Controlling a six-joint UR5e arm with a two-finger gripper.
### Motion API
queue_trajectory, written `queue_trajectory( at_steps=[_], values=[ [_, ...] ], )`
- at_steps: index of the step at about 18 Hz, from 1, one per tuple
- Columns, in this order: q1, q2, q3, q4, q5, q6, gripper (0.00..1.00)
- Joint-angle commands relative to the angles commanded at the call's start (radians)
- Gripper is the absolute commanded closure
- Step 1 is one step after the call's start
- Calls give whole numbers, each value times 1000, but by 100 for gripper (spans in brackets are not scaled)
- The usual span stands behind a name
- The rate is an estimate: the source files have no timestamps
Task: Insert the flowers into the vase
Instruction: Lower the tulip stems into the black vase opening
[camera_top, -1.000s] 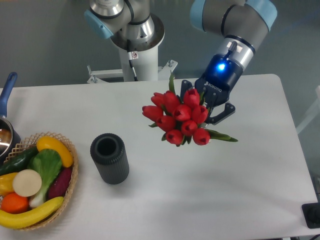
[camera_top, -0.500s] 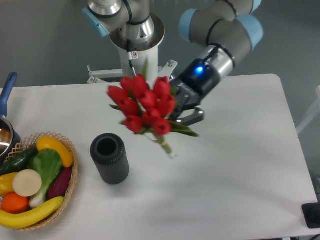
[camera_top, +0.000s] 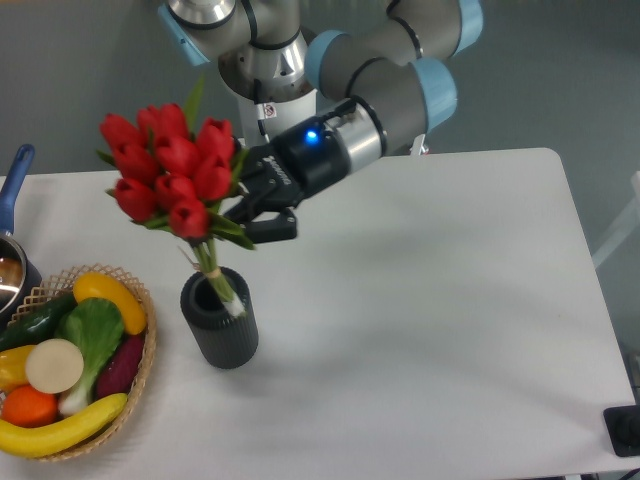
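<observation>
The flowers (camera_top: 172, 168), a bunch of red tulip buds with green leaves, hang above the table's left side. Their pale tied stems (camera_top: 215, 275) slant down to the right, and the stem tips reach the mouth of the vase (camera_top: 220, 320), a short dark grey ribbed cylinder standing upright. My gripper (camera_top: 250, 205) is shut on the bunch just below the buds, to the upper right of the vase. Whether the stem ends touch the vase's rim or sit inside it is hard to tell.
A wicker basket (camera_top: 140, 365) of fruit and vegetables sits at the front left, close to the vase. A pot with a blue handle (camera_top: 16, 175) is at the left edge. The robot base (camera_top: 270, 110) stands at the back.
My gripper has carried the flowers left across the table, from the right of the middle to above the vase. The bunch has turned upright and its stems now point down at the vase's mouth.
</observation>
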Motion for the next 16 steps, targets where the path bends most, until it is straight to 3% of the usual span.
queue_trajectory(
  at_steps=[2,6,16],
  values=[
    [-3,29,-31,0,-2,-2,62],
    [9,32,-63,-2,0,-2,62],
    [18,32,-74,0,3,5,62]
  ],
)
